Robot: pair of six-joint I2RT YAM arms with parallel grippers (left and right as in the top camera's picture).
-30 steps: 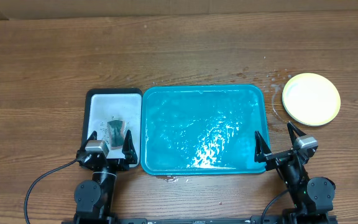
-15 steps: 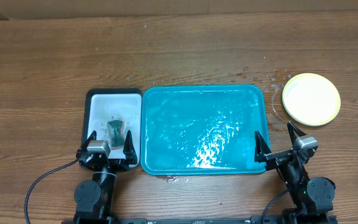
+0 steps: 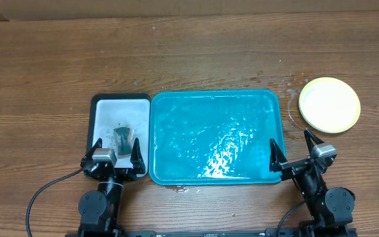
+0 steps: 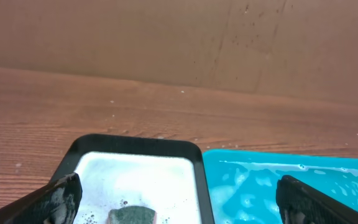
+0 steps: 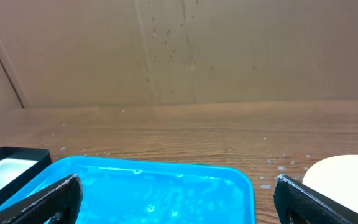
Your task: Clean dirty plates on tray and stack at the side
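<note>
Winding down: tray bare, plates piled at the side

Starting at the lower left of the overhead frame, the left gripper (image 3: 116, 155) hovers well above the near edge of the table (image 3: 189, 59). Its jaws are spread wide with nothing between them. Just beyond it lies the small white tray (image 3: 96, 112) with its black rim. On that tray a dark sponge (image 3: 122, 137) lies free, just ahead of the fingertips and not touched by them.

Filling the middle is the teal tray (image 3: 176, 105), wet and glinting, with water pooled across its floor. Not a single plate is on it.

At the lower right the right gripper (image 3: 292, 155) mirrors the other: jaws wide apart and empty, one finger showing against the tray's right rim. In the upper right, well clear of the tray, rests the plate stack (image 3: 329, 104). It shows a yellow-green rim round a pale, clean-looking centre, and there are water drops (image 3: 288, 84) on the wood beside it. From above I cannot tell how many plates lie under the top one.

To my eye the washing and stacking are done, or as good as. With nothing left on the tray, the next move calls for no grasp at all. At most it needs a check that the pile sits square and both arms are parked out of the way.
</note>
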